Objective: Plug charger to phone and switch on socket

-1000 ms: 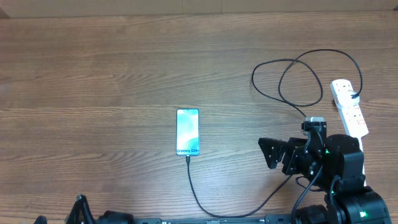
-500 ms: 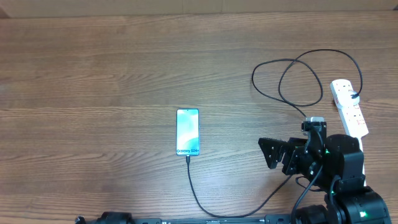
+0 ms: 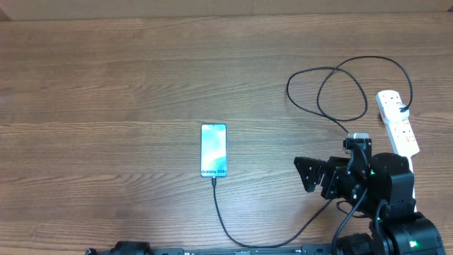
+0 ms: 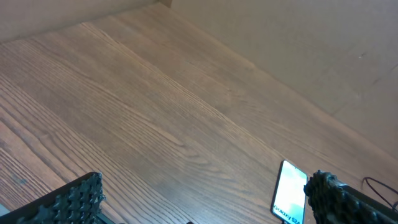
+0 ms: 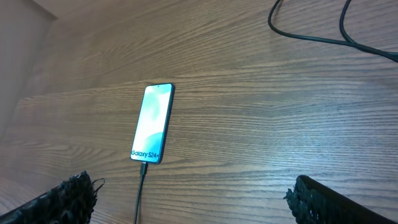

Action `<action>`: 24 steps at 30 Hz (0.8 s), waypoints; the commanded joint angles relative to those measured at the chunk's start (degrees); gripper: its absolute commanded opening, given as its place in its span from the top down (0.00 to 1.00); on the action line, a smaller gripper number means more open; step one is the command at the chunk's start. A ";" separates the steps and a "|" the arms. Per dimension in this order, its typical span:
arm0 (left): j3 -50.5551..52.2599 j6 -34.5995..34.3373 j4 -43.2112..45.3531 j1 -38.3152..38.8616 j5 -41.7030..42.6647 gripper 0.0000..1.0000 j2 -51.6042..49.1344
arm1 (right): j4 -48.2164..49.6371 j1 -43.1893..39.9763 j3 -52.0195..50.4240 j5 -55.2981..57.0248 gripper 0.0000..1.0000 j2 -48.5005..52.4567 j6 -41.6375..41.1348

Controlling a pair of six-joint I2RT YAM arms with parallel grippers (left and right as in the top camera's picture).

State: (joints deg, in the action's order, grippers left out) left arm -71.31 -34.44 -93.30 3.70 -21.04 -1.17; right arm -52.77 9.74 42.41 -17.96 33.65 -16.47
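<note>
The table [image 3: 106,78] is brown wood. Seen from above, thin dark lines run across it from 9 o'clock to 3 o'clock. Some bands of the wood are lighter and some are darker. A pale tan wall [image 3: 226,4] runs along the table's edge at 12 o'clock. In the left wrist view the wall fills the part from 12 o'clock to 3 o'clock. It is smooth and has a few faint lines. In the right wrist view a bit of it shows at 9 to 10 o'clock.
</note>
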 commanded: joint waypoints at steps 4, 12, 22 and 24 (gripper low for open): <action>-0.42 -0.98 1.66 -0.35 0.28 0.00 0.92 | 0.11 -0.11 0.72 0.35 0.00 -0.15 0.04; -0.37 -3.50 3.58 -0.35 0.07 0.00 0.92 | 0.11 -0.11 0.72 0.35 0.00 -0.15 0.04; 0.24 -2.89 4.00 -0.35 -2.51 0.00 0.92 | 0.11 -0.11 0.72 0.35 0.00 -0.15 0.04; 0.42 -2.89 4.02 -0.35 -2.51 0.00 0.92 | 0.11 -0.11 0.72 0.35 0.00 -0.15 0.04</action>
State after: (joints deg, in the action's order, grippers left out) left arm -71.29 -36.58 -89.21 3.70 -22.20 -1.13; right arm -52.77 9.74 42.41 -17.96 33.65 -16.47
